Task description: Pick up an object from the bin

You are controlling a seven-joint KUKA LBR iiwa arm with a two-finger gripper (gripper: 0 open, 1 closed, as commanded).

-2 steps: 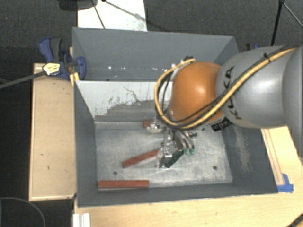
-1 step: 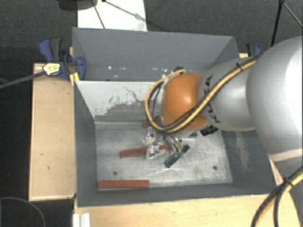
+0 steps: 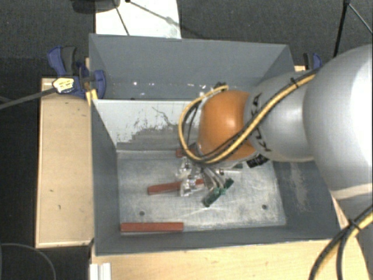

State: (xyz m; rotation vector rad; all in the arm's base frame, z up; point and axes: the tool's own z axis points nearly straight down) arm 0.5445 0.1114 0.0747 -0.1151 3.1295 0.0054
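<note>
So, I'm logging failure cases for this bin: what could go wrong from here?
1. The pincer is down at the right end of the reddish-brown stick in the middle of the bin, not over the stick's middle. Taken there, the stick may tilt or slip out.
2. A small green piece looks to lie close beside the pincer and could get nudged or dragged along.

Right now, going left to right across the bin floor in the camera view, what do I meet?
Long reddish-brown flat strip by the near wall → shorter reddish-brown flat strip mid-floor → gripper, over that strip's right end → small green piece.
</note>
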